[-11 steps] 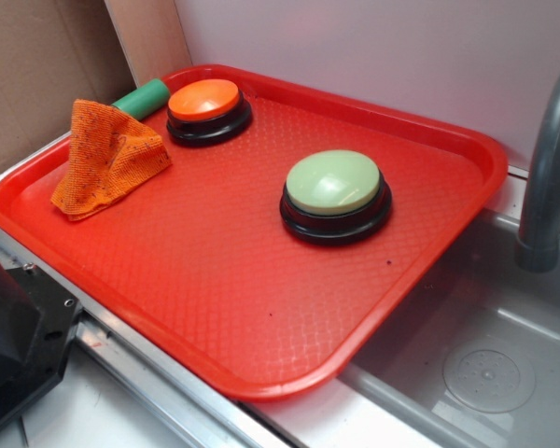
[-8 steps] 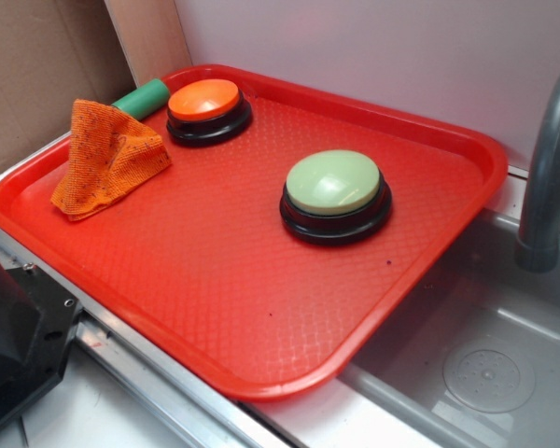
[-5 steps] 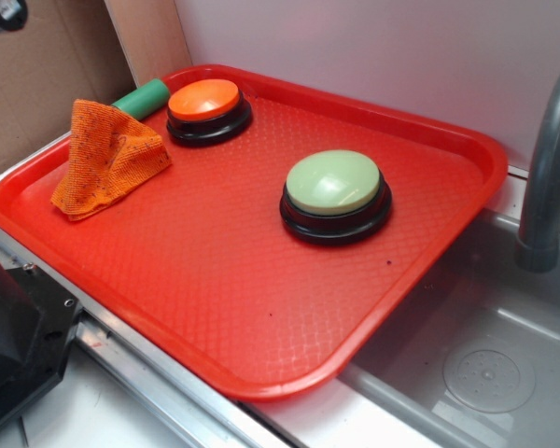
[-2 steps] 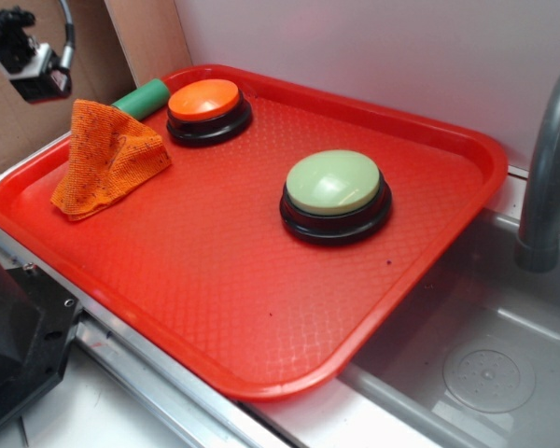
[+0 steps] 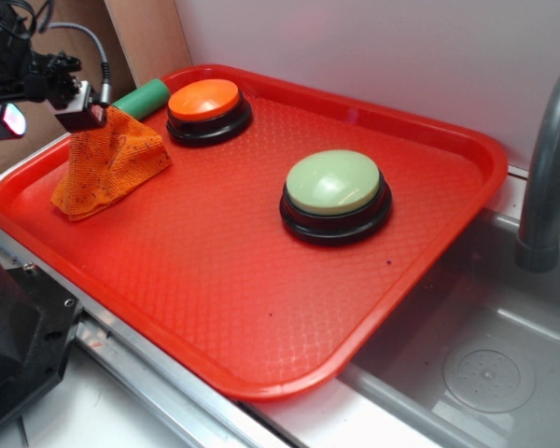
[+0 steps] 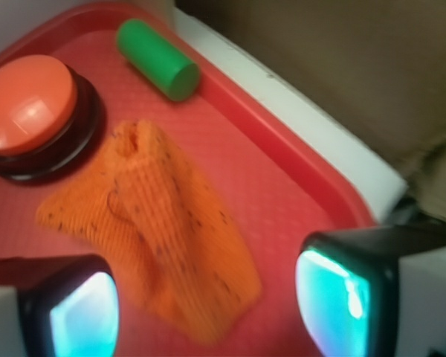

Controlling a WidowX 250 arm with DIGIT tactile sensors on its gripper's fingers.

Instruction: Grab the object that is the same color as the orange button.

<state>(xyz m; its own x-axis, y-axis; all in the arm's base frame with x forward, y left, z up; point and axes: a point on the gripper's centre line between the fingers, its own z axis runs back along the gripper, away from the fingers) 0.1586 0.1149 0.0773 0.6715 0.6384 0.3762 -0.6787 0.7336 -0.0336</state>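
Swinging in from the upper left, your gripper (image 6: 208, 297) now hangs wide open over the orange mesh cloth (image 6: 160, 223) beside the orange button (image 6: 26, 104), grasp not yet made.

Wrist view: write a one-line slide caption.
Open end effector poised above orange cloth on red tray, beside orange button and green cylinder.
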